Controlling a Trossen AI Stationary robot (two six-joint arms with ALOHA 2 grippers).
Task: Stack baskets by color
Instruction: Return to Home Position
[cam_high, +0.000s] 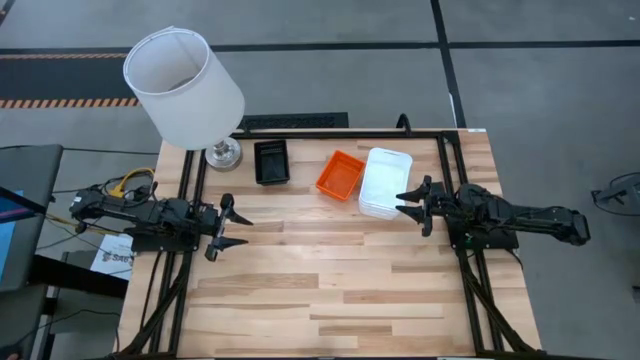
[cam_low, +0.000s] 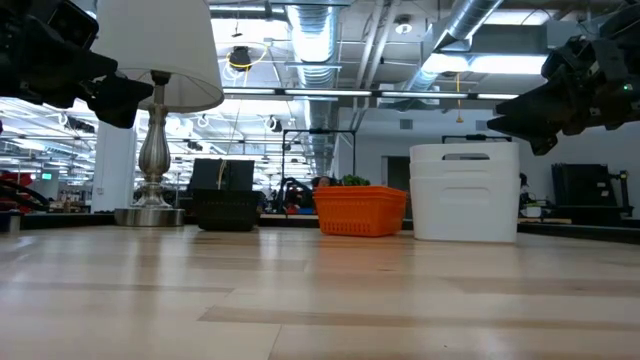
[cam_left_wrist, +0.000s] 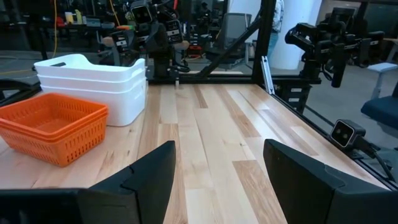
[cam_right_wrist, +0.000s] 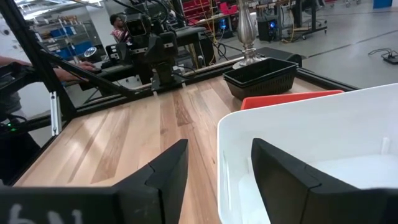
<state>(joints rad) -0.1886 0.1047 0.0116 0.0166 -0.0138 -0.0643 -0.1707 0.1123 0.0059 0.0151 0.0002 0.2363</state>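
Three stacks of baskets stand in a row near the table's far edge: black (cam_high: 271, 162) (cam_low: 225, 208), orange (cam_high: 340, 175) (cam_left_wrist: 53, 124) and white (cam_high: 384, 182) (cam_low: 465, 190). Each stack rests on its bottom basket. My left gripper (cam_high: 246, 231) (cam_left_wrist: 217, 180) hovers open at the table's left side, pointing level over bare wood. My right gripper (cam_high: 401, 203) (cam_right_wrist: 217, 174) hovers open at the right, just beside and above the white stack's right rim (cam_right_wrist: 298, 118). I see no touch there.
A lamp with a big white shade (cam_high: 183, 88) stands on its metal foot (cam_high: 223, 153) at the far left corner, next to the black stack. A dark frame rail (cam_high: 340, 133) runs along the far edge. Bare wood (cam_high: 330, 280) spans the near half.
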